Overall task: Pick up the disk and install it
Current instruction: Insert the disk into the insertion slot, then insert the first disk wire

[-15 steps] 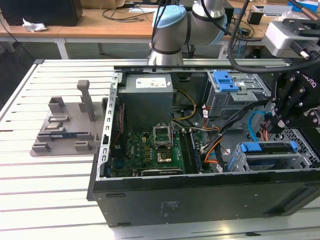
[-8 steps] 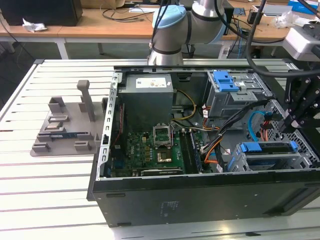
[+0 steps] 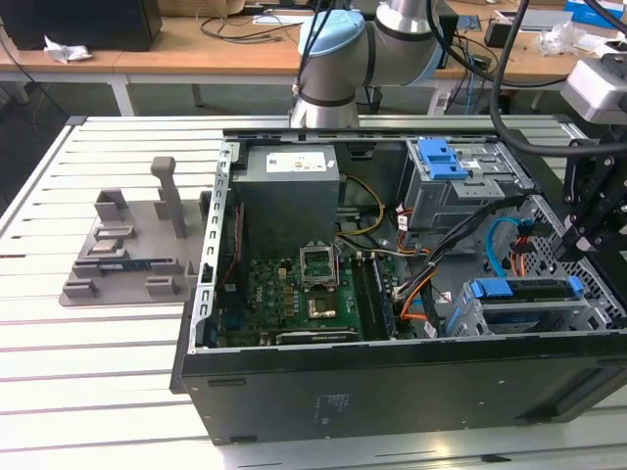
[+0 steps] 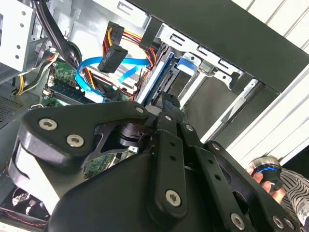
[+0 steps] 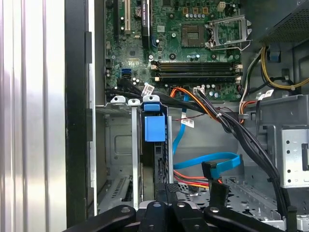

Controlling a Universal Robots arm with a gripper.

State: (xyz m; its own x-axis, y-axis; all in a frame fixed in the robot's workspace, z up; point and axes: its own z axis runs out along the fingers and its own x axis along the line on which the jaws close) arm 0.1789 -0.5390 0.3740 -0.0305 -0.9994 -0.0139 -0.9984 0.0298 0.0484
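Standing on edge, the disk [image 3: 529,291] sits in a slot of the drive cage [image 3: 468,321], at the exterior view's right end of the open computer case [image 3: 392,392]. A blue rail runs along its upper edge. In the first wrist view the disk [image 5: 163,162] appears as a narrow dark strip with a blue tab [image 5: 154,128] at its far end.

The gripper [image 3: 573,240] hangs just above the end of the disk nearest the exterior view's right. In the second wrist view the gripper [image 4: 169,104] reaches close to the disk [image 4: 157,79]. The gripper is shut, not clamped on the disk.

A blue cable [image 5: 212,159] curves beside the cage. The motherboard [image 3: 294,284] lies on the case floor. The case rests on a slatted table [image 3: 98,382], with a grey fixture [image 3: 127,255] toward the exterior view's left.
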